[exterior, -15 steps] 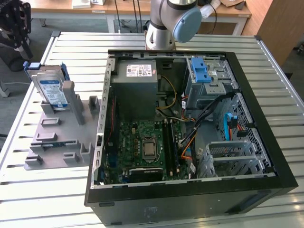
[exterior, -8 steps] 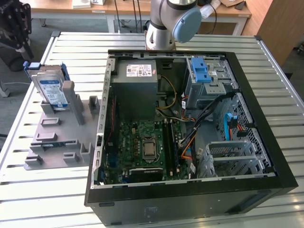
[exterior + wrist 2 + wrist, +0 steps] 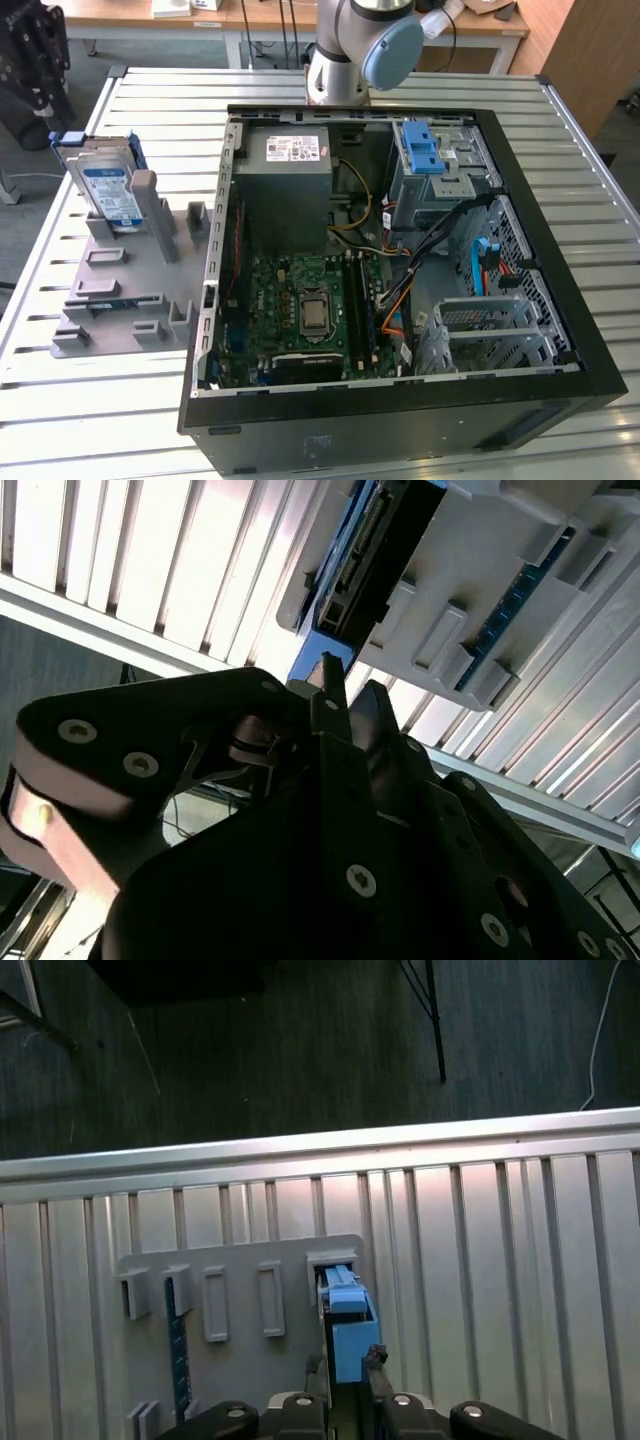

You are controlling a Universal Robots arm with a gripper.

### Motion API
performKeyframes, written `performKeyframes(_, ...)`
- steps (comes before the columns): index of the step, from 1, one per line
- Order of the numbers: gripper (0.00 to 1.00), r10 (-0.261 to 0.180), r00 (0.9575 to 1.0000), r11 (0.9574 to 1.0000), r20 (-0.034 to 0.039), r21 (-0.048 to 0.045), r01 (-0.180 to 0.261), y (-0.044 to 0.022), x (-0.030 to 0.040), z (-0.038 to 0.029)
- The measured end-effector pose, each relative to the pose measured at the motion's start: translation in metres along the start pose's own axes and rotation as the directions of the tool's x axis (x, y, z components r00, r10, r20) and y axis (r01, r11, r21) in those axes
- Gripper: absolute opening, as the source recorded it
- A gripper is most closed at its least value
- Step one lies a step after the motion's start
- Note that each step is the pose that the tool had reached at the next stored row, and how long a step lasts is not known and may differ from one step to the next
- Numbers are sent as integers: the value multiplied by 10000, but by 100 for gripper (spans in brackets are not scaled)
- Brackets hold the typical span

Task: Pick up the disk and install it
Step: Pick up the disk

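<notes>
The disk [image 3: 108, 190] stands on edge in the grey holder [image 3: 112, 300] on the table [image 3: 170, 110]; the end effector [image 3: 345, 1365] above it, fingers apparently parted and empty, needs centring square across its flat faces.

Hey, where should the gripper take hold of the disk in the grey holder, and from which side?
I'd take the disk by its upper blue-railed edge, from above, pinching across its two flat faces. It stands on edge in the grey holder, whose posts hem in its lower part; the top is free. The gripper, open, hangs in line with that edge.
</notes>
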State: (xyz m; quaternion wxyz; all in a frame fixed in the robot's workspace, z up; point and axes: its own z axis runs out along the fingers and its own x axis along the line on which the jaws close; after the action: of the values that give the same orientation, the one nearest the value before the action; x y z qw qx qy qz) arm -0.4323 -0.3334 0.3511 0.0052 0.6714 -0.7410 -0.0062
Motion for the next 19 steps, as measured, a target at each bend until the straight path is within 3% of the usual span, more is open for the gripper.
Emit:
performKeyframes(1, 23, -2, 10000, 10000, -1, 3, 2, 0, -2, 9)
performKeyframes(3, 35, -13, 10000, 10000, -3, 1, 13, 1, -5, 22)
performKeyframes(4, 35, -24, 10000, 10000, -4, 1, 24, 2, -10, 29)
performKeyframes(6, 47, -66, 10000, 10000, -2, 9, 66, 4, -23, 46)
performKeyframes(9, 53, -207, 9998, 9998, -5, 25, 207, 9, -31, 91)
performKeyframes(10, 59, -312, 9995, 9995, -7, 26, 312, 9, -31, 108)
performKeyframes(14, 59, -844, 9964, 9964, -15, 29, 844, 12, -32, 170)
performKeyframes(19, 59, -882, 9961, 9961, -20, 40, 882, 33, -29, 250)
